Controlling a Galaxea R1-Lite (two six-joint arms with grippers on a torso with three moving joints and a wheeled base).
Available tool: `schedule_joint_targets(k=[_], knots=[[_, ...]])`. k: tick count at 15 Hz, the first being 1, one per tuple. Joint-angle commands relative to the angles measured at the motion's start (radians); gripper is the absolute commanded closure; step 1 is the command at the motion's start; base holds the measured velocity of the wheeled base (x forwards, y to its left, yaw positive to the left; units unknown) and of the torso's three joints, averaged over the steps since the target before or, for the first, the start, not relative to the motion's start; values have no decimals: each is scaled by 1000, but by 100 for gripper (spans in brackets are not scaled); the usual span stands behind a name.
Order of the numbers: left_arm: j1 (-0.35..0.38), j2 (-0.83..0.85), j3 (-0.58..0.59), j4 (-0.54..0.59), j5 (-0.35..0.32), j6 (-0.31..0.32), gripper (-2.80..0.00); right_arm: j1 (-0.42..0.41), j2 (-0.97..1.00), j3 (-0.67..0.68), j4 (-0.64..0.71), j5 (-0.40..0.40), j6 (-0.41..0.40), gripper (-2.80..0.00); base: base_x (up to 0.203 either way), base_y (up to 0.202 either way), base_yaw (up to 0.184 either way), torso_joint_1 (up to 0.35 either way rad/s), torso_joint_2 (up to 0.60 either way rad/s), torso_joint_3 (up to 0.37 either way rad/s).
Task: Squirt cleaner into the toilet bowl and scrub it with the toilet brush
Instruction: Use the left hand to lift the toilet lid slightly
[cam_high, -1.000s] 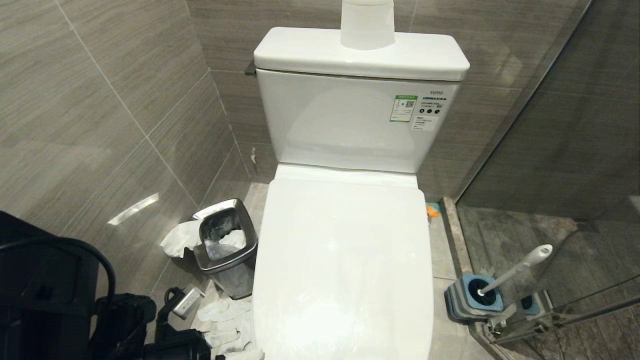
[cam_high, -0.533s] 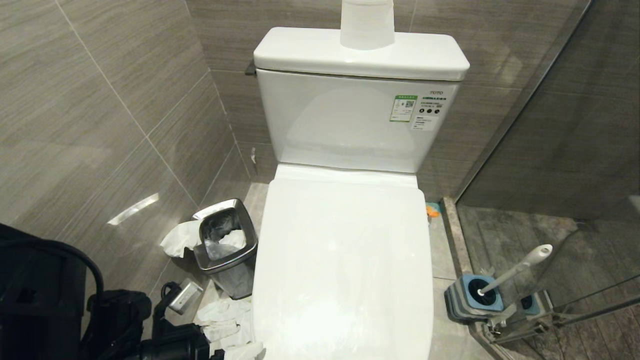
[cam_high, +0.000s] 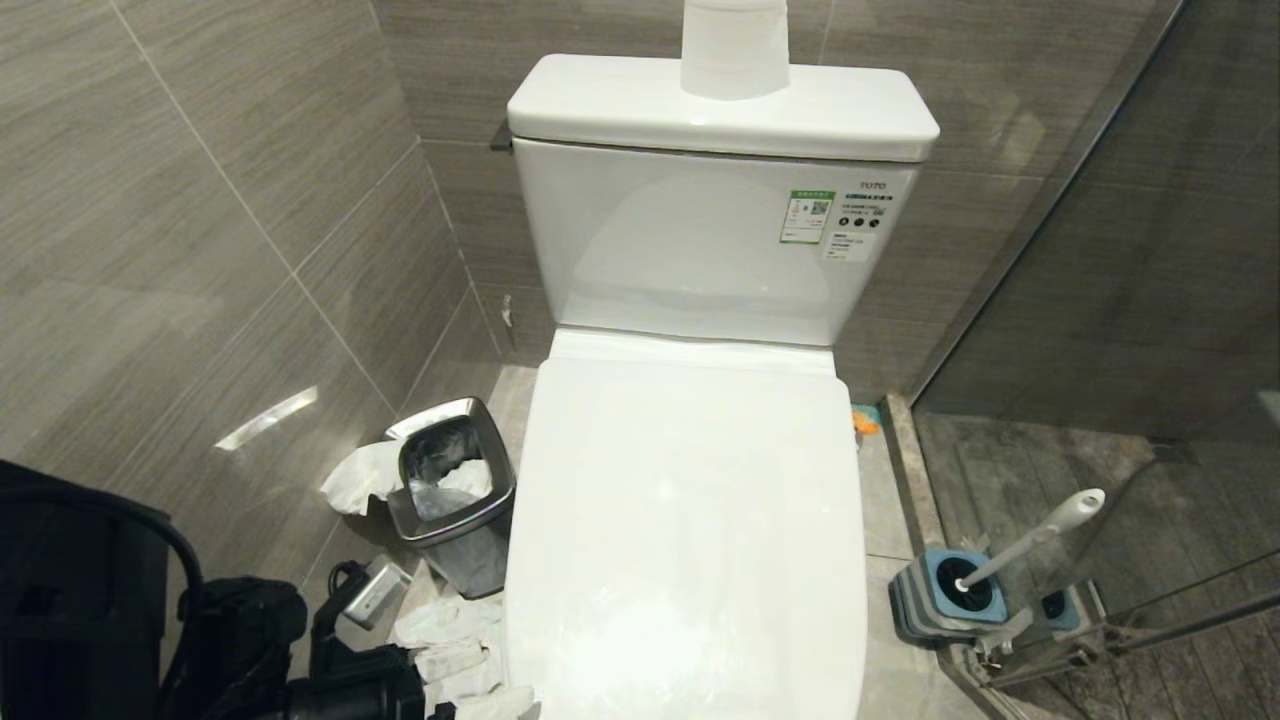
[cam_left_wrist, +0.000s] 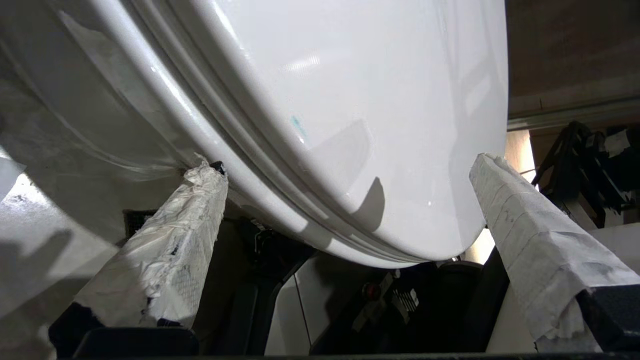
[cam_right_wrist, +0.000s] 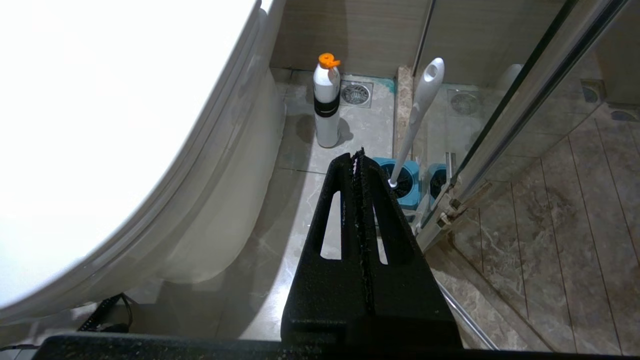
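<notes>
Nothing of the task proper looks done yet: the lid is down over the toilet bowl, so no cleaner has gone in and no scrubbing has begun. One left gripper sits at the lid's front edge with its two taped fingers spread wide, one on either side of the rim and holding nothing; I judge it is set to lift the lid. One right gripper hangs beside the toilet, jaws pressed together and empty. One toilet brush stands in its blue holder on the floor by the glass door. One bottle with an orange cap stands by the toilet base. One steel bin sits on the other side.
</notes>
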Motion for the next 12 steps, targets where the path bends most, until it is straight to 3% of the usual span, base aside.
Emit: schedule_joint_targets(k=[1,12], knots=[[-31,5,0,-9,-4,-2,-280,0,1,0,0,0,0,0,0,0,0,0,0,0],[-76,69,0,-9,16,37,-280,0,1,0,0,0,0,0,0,0,0,0,0,0]])
